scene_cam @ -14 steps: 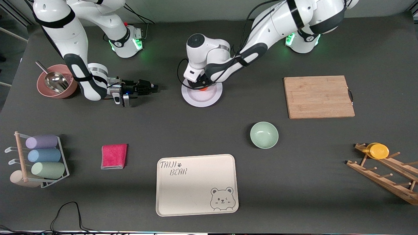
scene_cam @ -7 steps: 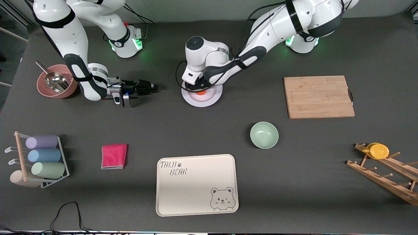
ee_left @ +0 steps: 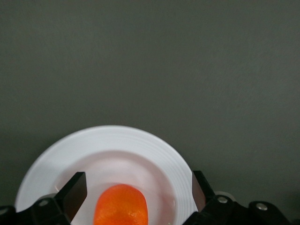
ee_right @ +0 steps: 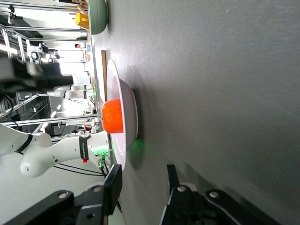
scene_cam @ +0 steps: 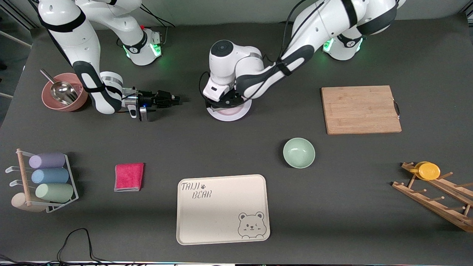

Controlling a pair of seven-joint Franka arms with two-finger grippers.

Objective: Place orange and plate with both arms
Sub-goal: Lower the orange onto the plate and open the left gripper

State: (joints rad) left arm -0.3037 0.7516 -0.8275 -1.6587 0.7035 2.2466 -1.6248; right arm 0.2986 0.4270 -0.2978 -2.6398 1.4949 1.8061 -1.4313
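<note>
The pale plate (scene_cam: 229,116) lies on the dark table between the two arms' bases. In the left wrist view the orange (ee_left: 121,208) rests on the plate (ee_left: 117,136). My left gripper (ee_left: 137,180) is open above the orange, not touching it. In the front view my left gripper (scene_cam: 226,103) is over the plate and hides the orange. My right gripper (scene_cam: 174,98) waits low over the table beside the plate, toward the right arm's end, open and empty (ee_right: 143,171). Its wrist view shows the plate (ee_right: 125,98) edge-on with the orange (ee_right: 112,116) on it.
A mint-green bowl (scene_cam: 299,152) and a cream bear tray (scene_cam: 221,208) lie nearer the camera. A wooden board (scene_cam: 360,109) and a wooden rack (scene_cam: 436,192) are toward the left arm's end. A pink bowl with a scoop (scene_cam: 64,96), a red cloth (scene_cam: 129,176) and a cup rack (scene_cam: 48,181) are toward the right arm's end.
The left arm's hand has shifted over the plate and now covers the orange, which showed beside it in the earlier front frames. The right arm has not moved.
</note>
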